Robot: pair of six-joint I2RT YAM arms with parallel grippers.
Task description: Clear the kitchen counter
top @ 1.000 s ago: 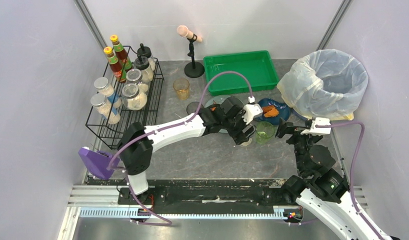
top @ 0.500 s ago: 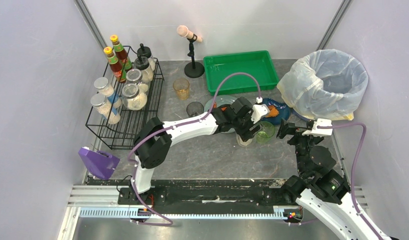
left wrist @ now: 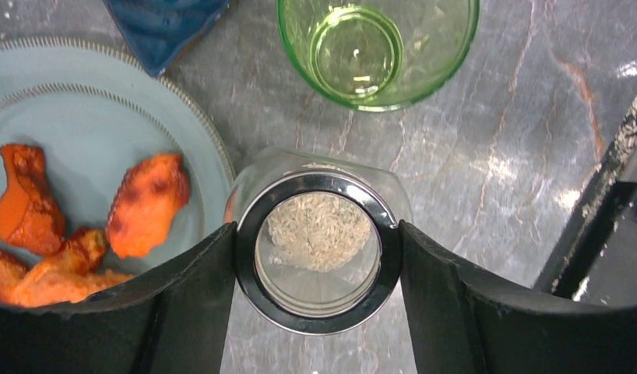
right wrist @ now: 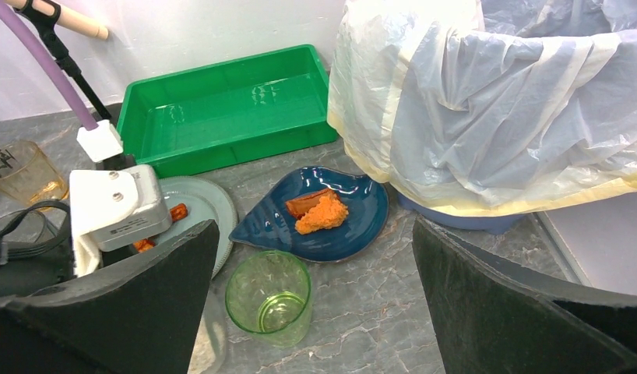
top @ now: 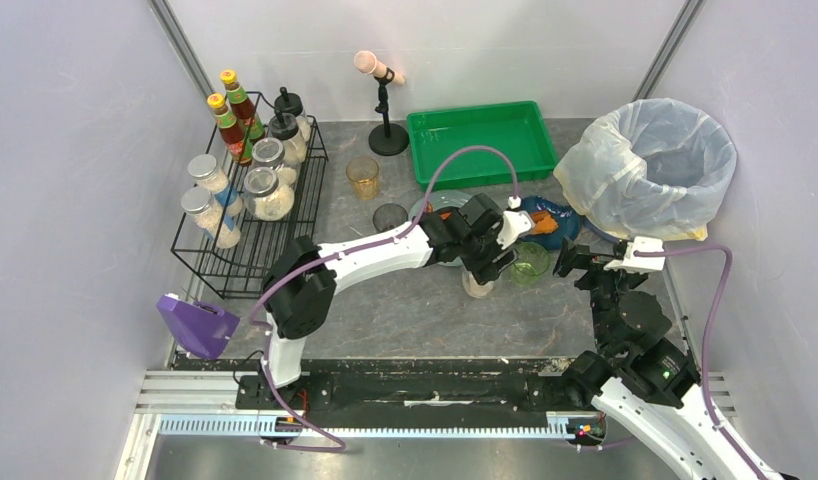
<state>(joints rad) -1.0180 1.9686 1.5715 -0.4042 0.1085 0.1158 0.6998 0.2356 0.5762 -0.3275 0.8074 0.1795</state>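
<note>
left hand: the left gripper [left wrist: 317, 265] straddles a glass jar [left wrist: 318, 226] of rice-like grains, with a finger snug against the rim on each side. It looks like a grip, and the jar's base is on the stone.
right hand: the right gripper [right wrist: 314, 257] is spread wide and holds nothing. It hangs over the right side, near the green glass [right wrist: 270, 300].
kitchen counter: the kitchen counter [top: 405, 310] runs from the arm bases to the back wall and has plenty on it.
done so far: not much, going by this. The green tray [top: 482, 140] at the back has no dishes in it. The wire rack [top: 247, 215] on the left already has jars and sauce bottles. Can't tell what's in the bagged bin [top: 650, 165].
left to do: the jar, the green glass, an amber glass [top: 363, 177], a small dark cup [top: 390, 217], a pale blue plate [left wrist: 89, 148] with orange fried pieces, and a dark blue leaf-shaped dish [right wrist: 362, 214] with more orange food.
guess: the task is at an early stage. The jar probably goes to the rack, scraps to the bin and dishes to the tray.
</note>
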